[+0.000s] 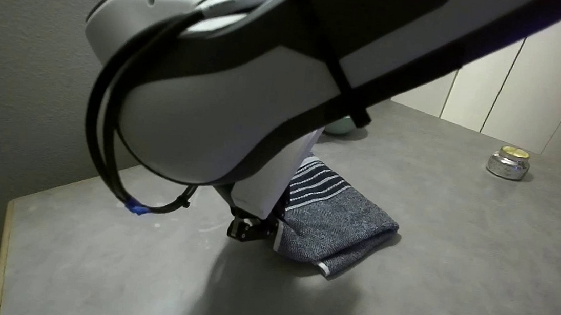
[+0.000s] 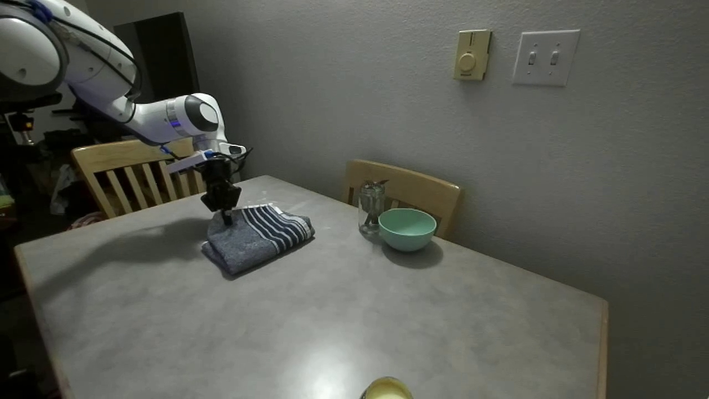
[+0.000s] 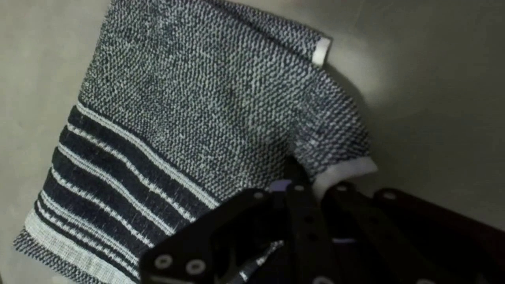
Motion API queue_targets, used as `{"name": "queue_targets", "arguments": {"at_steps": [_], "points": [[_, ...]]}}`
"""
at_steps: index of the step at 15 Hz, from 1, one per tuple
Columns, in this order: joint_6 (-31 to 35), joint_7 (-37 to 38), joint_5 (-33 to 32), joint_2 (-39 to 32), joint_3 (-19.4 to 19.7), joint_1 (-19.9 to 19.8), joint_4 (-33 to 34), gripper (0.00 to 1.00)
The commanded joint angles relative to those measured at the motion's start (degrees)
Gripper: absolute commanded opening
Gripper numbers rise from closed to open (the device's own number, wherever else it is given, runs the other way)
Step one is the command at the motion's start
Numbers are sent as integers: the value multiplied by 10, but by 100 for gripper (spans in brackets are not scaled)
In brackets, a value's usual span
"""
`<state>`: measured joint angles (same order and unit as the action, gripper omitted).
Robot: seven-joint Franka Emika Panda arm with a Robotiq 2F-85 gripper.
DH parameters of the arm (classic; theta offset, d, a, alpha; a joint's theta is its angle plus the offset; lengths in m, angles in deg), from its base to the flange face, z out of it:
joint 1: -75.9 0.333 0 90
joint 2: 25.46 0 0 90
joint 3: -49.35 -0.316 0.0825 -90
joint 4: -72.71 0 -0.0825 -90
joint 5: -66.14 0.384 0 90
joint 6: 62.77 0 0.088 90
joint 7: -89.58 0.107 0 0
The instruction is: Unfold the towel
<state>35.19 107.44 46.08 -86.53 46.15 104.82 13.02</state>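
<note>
The towel [image 1: 340,230] lies folded on the table, dark grey-blue with a band of white stripes. It also shows in an exterior view [image 2: 243,244] and fills much of the wrist view [image 3: 197,86]. A lower folded layer with a white hem pokes out from under the top layer. My gripper [image 3: 319,191] is shut on a white-hemmed corner of the towel, which is bent up between the fingers. In both exterior views the gripper [image 1: 258,230] [image 2: 227,217] points down at the towel's plain end, away from the stripes. The arm hides part of the towel in an exterior view.
A green bowl [image 2: 407,231] and a glass jar [image 2: 370,208] stand near the table edge by the wall. A silver candle jar [image 1: 509,164] stands farther off on the table [image 1: 454,277]. Wooden chairs [image 2: 404,180] stand along the table's edges.
</note>
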Motion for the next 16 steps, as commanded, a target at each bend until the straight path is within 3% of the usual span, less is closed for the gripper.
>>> {"name": "queue_targets", "arguments": {"at_steps": [1,11,16], "points": [[-4,-54,6,-7,-13,-10,20,2],[-18,-67,-4,109,1,-25,-88,2],[-12,-81,-23,183,15,-47,-180,2]]}}
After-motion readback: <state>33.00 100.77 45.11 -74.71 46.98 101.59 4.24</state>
